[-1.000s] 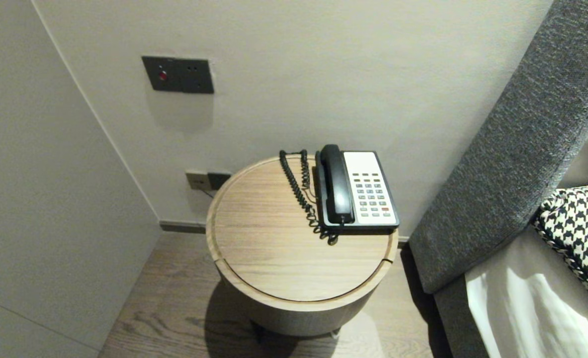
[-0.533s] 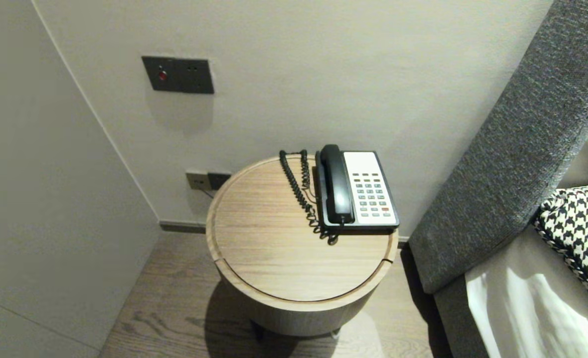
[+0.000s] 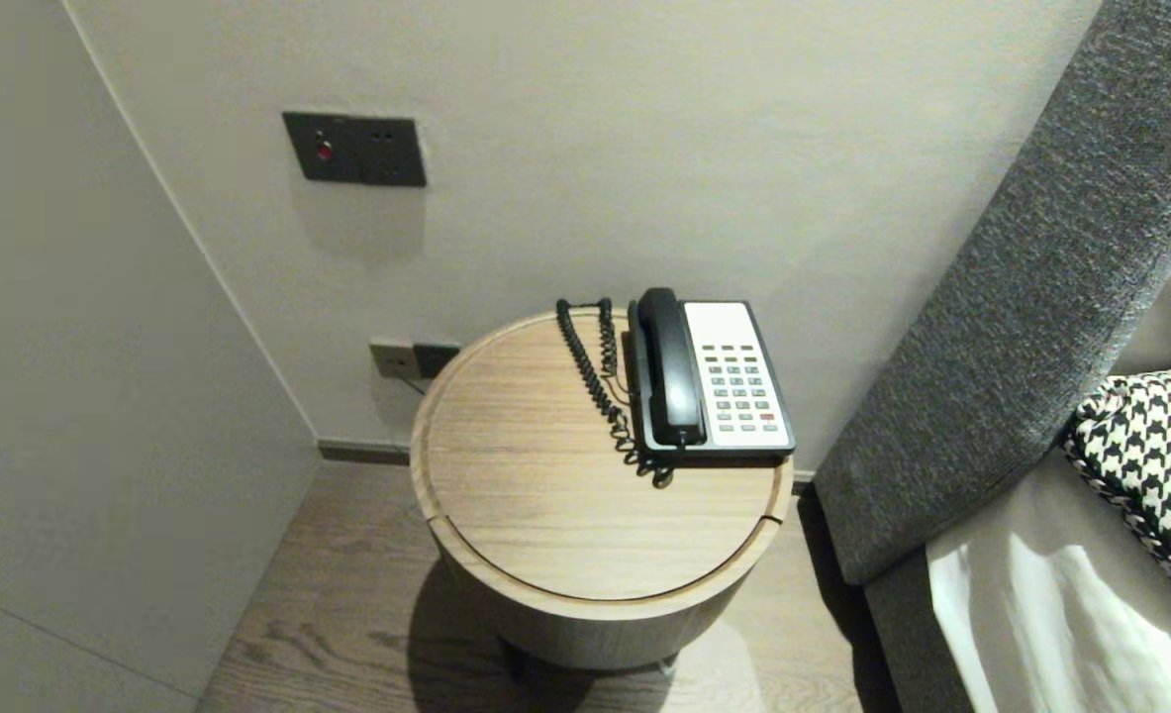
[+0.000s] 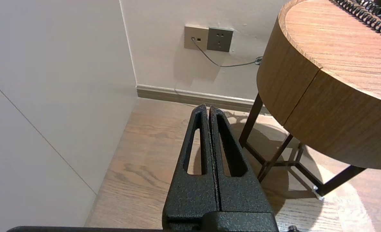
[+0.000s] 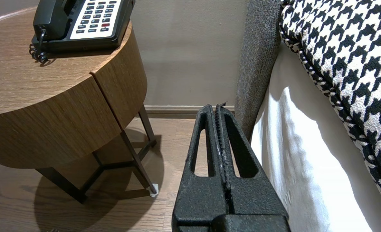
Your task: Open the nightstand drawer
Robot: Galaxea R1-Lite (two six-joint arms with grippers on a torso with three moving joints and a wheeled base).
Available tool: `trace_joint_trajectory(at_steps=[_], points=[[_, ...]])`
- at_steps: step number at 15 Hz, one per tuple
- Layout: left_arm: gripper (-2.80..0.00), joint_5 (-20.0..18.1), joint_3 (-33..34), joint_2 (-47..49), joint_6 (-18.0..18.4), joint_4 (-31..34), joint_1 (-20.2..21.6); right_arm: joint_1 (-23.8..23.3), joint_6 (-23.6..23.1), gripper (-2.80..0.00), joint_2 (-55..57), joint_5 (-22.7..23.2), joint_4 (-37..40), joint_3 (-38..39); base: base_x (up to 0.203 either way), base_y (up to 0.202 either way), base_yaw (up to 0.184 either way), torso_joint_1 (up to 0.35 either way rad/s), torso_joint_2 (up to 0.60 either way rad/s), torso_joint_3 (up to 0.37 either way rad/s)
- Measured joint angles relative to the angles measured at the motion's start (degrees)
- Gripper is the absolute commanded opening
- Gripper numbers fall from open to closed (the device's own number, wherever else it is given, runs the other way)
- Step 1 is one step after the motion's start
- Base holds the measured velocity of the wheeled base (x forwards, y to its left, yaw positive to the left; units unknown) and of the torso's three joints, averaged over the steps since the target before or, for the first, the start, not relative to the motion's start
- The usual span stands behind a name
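We find nothing changed in the last second: the black-and-white push-button desk telephone sits untouched at the far right of the round wooden worktop. The left tool and the right tool hang low on either side of that worktop, well apart from the telephone. Both are pressed together and empty, the right one just beside the white-sheeted bed.

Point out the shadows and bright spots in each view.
Head view: the round wooden side table throws a dark shadow on the floor, and a bright patch lies on the white bedsheet. Left wrist view: table-leg shadows cross the floor beyond the shut left gripper. Right wrist view: the bedsheet glares beside the shut right gripper.
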Motion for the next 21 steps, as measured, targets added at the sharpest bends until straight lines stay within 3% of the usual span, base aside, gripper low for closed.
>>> trace_joint_trajectory(at_steps=[10, 17, 21], points=[[-2.80, 0.0, 0.0, 0.0, -0.1, 0.2, 0.0, 0.0, 0.0, -2.80, 0.0, 0.0, 0.0, 0.0, 0.000, 0.000, 0.000, 0.000, 0.00, 0.000], [-2.80, 0.1, -1.4, 0.0, 0.5, 4.6, 0.0, 0.0, 0.0, -2.80, 0.0, 0.0, 0.1, 0.0, 0.000, 0.000, 0.000, 0.000, 0.00, 0.000], [-2.80, -0.3, -7.9, 2.0, 0.5, 8.2, 0.0, 0.0, -0.1, -2.80, 0.0, 0.0, 0.1, 0.0, 0.000, 0.000, 0.000, 0.000, 0.00, 0.000]])
